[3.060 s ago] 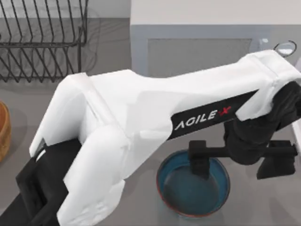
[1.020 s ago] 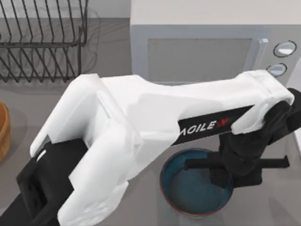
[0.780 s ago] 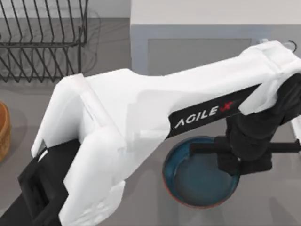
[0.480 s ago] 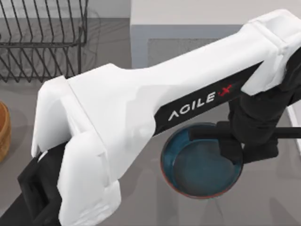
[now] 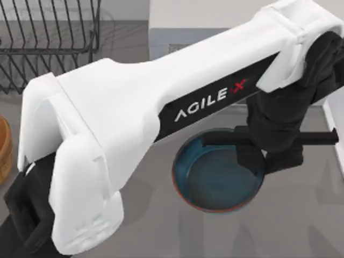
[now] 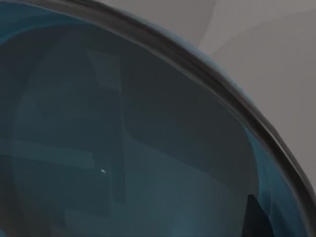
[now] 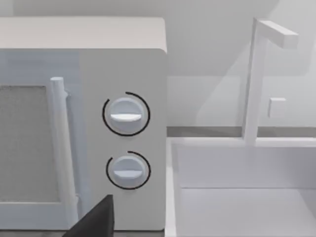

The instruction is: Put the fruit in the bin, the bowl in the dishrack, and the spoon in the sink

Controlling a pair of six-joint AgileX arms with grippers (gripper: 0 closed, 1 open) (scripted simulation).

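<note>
The blue-teal bowl [image 5: 215, 180] with a thin brownish rim hangs above the grey counter, in front of the microwave. My left gripper [image 5: 266, 161] is shut on the right side of its rim, one black finger inside and one outside. The left wrist view looks straight into the bowl's [image 6: 123, 138] dark glazed inside. The black wire dishrack [image 5: 48, 43] stands at the back left. The orange-brown bin [image 5: 4, 150] peeks in at the left edge. The white sink [image 7: 237, 192] lies right of the microwave. The fruit and the spoon are out of view. A dark tip of my right gripper [image 7: 94, 222] shows low in the right wrist view.
A white microwave [image 5: 188, 21] with two round knobs [image 7: 126, 116] stands at the back, close behind the bowl. A white faucet [image 7: 256, 79] rises behind the sink. My left arm's white link [image 5: 134, 118] stretches across the counter from the front left.
My left gripper closed on the bowl's rim and lifted it. The bowl has risen off the counter and drifted slightly left and toward the back.
</note>
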